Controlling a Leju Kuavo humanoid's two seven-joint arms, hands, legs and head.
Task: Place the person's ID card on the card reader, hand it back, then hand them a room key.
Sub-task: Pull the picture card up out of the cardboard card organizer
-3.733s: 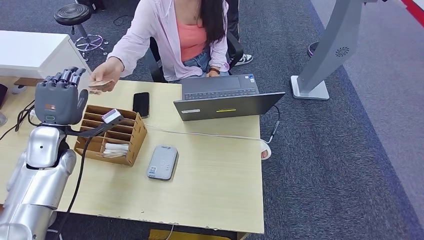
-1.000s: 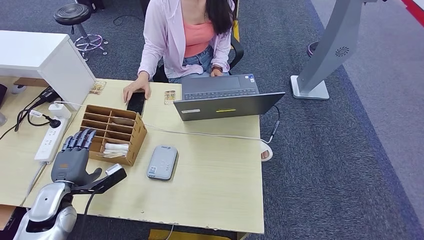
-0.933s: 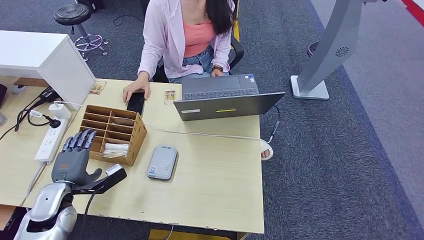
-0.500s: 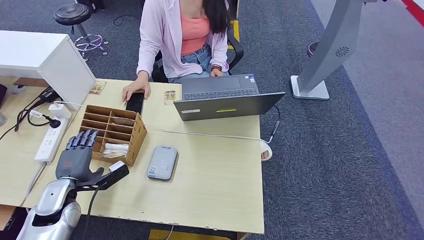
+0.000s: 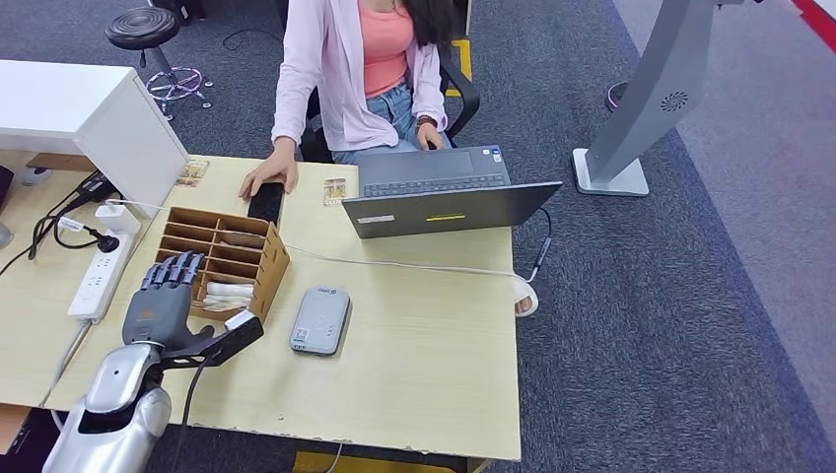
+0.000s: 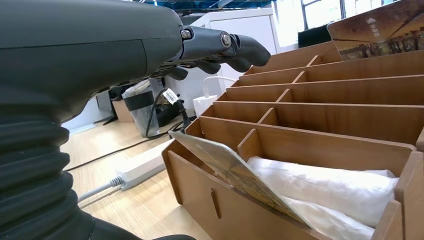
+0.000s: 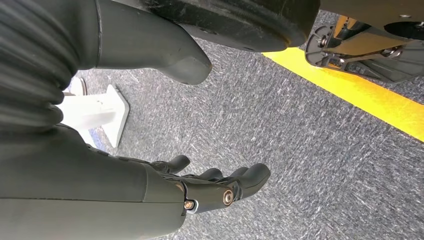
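My left hand hovers open at the near left corner of the wooden card organizer, fingers stretched over its front row and holding nothing. Up close, its dark fingers reach above the compartments, where a printed room key card leans in the nearest slot beside white wrapping. The grey card reader lies bare on the table right of the organizer. A small ID card lies on the table by the laptop, next to the person's hand. My right hand hangs open over carpet.
An open laptop stands at the far side with a cable running to the table's right edge. A black phone lies under the person's hand. A white power strip and a white box are at the left. Another card lies by that box.
My left hand has moved slightly forward and right at the organizer's corner. The person has leaned back a little; their hand stays on the phone.
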